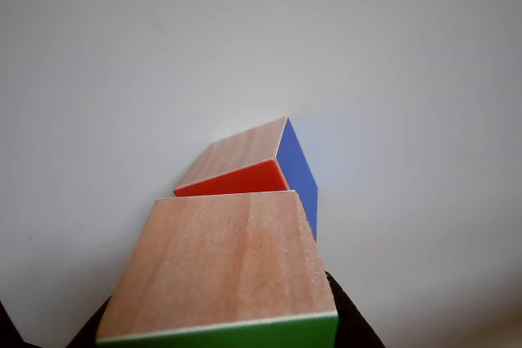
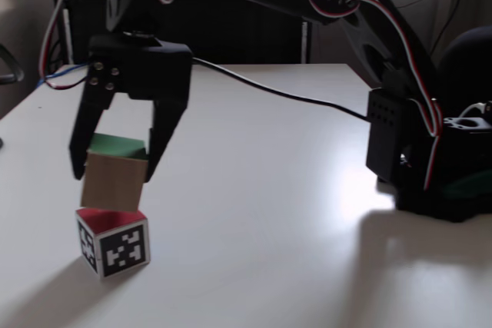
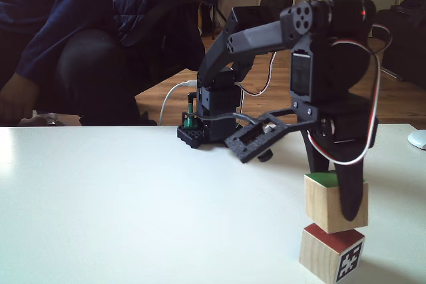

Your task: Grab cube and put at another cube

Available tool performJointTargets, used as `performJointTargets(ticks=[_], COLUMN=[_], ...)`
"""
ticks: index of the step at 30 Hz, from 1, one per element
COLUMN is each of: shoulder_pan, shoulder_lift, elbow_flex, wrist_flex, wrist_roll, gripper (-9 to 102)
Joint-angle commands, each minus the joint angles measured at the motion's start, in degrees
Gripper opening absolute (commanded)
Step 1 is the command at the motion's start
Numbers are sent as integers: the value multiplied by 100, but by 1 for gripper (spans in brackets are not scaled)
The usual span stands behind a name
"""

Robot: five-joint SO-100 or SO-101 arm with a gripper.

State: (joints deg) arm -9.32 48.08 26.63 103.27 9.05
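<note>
Cube [image 2: 114,176] sits stacked on another cube [image 2: 113,241].
We see our gripper [image 2: 113,168] clenched on its sides above the white table [image 2: 261,190].

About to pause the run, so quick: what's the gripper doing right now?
Gripper: closed on the green-faced cube, holding it on top of the red-and-blue cube.
</note>
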Motion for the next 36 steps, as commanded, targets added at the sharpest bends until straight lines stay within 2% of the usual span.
performJointTargets(ticks=[1, 10, 18, 26, 31, 36], shoulder_pan=[-44, -53, -167, -167, -211, -387], shoulder_lift=[53, -79, -211, -105, 466, 1916], elbow_flex=[-290, -299, -237, -185, 193, 1248], wrist_flex=[26, 26, 26, 26, 26, 26], wrist_roll=[18, -26, -18, 114, 123, 176], gripper=[19, 23, 38, 47, 50, 52])
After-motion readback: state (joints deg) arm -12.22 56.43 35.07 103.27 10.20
